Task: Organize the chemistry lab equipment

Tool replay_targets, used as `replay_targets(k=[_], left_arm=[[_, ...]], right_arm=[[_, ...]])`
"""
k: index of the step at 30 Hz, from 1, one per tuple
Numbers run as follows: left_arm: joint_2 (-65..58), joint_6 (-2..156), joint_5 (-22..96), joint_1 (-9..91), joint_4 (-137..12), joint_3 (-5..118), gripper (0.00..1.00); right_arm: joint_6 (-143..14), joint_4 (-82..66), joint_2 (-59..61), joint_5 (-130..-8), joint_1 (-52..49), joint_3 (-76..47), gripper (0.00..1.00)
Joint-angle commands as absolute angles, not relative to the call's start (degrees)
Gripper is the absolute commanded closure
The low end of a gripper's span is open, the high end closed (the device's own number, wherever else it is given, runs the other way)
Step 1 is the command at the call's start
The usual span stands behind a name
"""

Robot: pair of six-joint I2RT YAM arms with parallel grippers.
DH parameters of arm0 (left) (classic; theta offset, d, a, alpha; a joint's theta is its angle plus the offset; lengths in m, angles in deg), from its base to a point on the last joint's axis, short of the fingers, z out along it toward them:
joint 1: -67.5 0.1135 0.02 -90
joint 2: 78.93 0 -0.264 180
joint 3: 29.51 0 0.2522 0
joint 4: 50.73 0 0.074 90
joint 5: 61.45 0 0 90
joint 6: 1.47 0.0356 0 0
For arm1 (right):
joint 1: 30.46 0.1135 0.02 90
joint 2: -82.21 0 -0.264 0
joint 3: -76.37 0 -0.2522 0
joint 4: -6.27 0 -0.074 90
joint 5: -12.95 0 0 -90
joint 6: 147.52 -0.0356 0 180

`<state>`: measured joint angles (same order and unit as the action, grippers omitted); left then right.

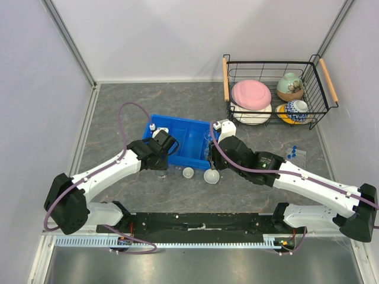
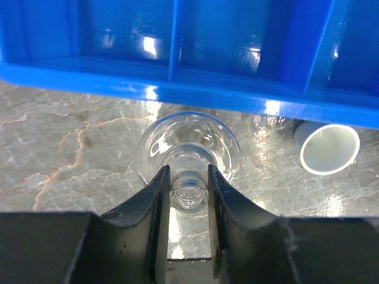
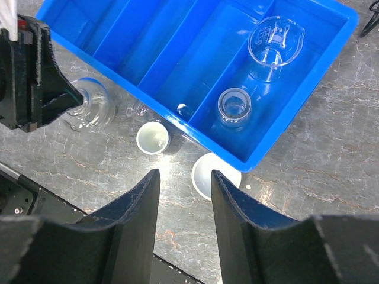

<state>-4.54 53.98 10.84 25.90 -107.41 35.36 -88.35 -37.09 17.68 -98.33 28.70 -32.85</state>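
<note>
A clear glass flask [image 2: 188, 145] sits on the table just in front of the blue tray [image 2: 177, 83], its neck towards my left wrist. My left gripper [image 2: 188, 177] is shut on that neck; it shows in the top view [image 1: 163, 158] too. My right gripper [image 3: 185, 183] is open and empty above the table by the tray's front edge. A small white dish [image 3: 153, 138] and a larger white dish [image 3: 204, 177] sit just ahead of it. Two clear beakers [image 3: 275, 41] [image 3: 234, 106] are in the tray's right compartment. Blue-capped tubes in a clear rack [image 1: 294, 155] stand at the right.
A black wire basket [image 1: 323, 106] at the back right holds a pink plate [image 1: 251, 93] and patterned bowls [image 1: 290, 86]. A small clear glass piece [image 2: 269, 121] lies by the tray's front wall. White walls enclose the table.
</note>
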Motion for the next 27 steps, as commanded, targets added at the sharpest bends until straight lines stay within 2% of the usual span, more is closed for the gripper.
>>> replay_targets(k=[1,11,24,27], left_arm=[[-7.9,54.1,7.6,25.5,-111.9,40.8,0.98],[-5.5,57.4,9.9,24.1,-116.3,55.5,0.98],[18.5,65.9,10.2,25.0,-118.2,86.1,0.98],[23.3,67.2,10.8,26.1,-117.4,89.3,0.98]], right_arm=[[-88.7,-36.3,19.0,-98.2,29.0,-32.7,0.53],[-88.7,-38.7,20.2,-99.6,29.1,-30.5,0.55],[-89.5,-42.9,26.1,-101.8,29.0,-31.8,0.55],[-89.9,-43.4,27.7,-102.2,29.1,-32.6,0.55]])
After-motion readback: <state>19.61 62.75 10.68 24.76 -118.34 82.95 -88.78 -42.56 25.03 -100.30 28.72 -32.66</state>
